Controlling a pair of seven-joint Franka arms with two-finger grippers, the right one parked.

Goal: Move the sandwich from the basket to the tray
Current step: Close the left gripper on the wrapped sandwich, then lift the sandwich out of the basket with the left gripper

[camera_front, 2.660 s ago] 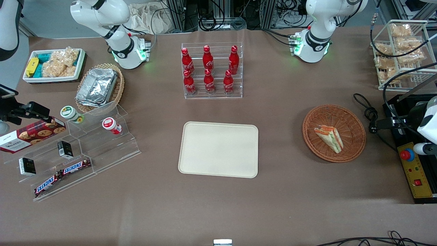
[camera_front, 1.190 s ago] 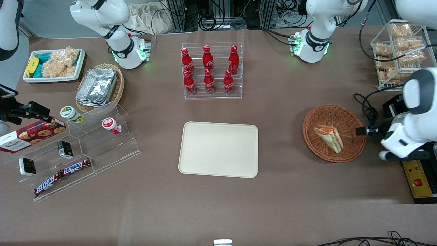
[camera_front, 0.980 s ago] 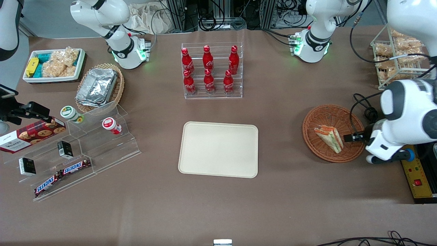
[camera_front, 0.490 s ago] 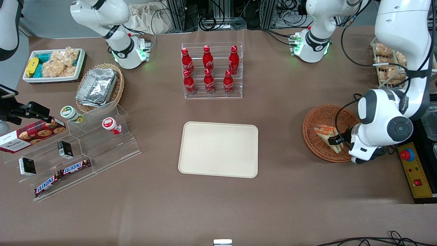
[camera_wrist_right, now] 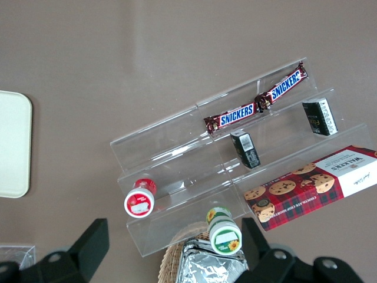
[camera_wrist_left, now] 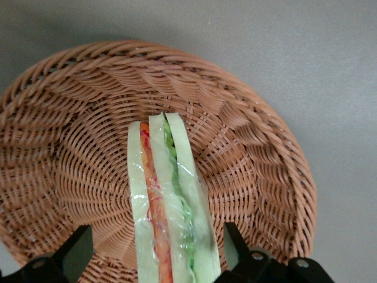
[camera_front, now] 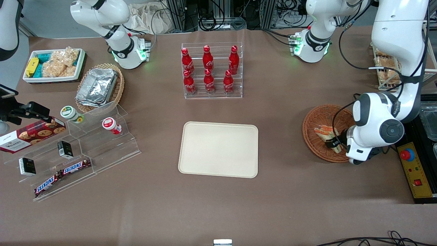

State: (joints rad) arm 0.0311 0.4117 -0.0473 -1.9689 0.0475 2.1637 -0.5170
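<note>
Brown matting covers the long table (camera_front: 290, 191), and toward the working arm's end of it the sandwich (camera_front: 324, 134) lies in the reddish-brown wicker basket (camera_front: 312, 119). In the left wrist view the sandwich (camera_wrist_left: 168, 206) rests in the basket's woven bowl (camera_wrist_left: 70, 141), its white bread slices and the orange and green filling between them showing under clear wrap.

One black fingertip of the gripper (camera_wrist_left: 154, 253) stands on each side of the wedge, spread wider than the sandwich; the finger (camera_wrist_left: 73, 252) on one side is clear of the wrap, and the other is close to it. In the front view the gripper (camera_front: 333, 142) is down inside the basket at the sandwich. Above it the left arm's (camera_front: 397, 51) white upper link stands nearly upright, bends at a rounded joint just above the basket's rim, and turns its wrist down into the basket.

Nearer the table's middle lies the cream-beige tray (camera_front: 218, 149), well apart from the basket. Farther from the front camera than the tray, a clear acrylic rack (camera_front: 212, 95) holds six red Coca-Cola bottles (camera_front: 209, 80). At the parked arm's end stands a stepped acrylic shelf (camera_front: 102, 150) with two Snickers bars (camera_front: 63, 174) and small jars.
</note>
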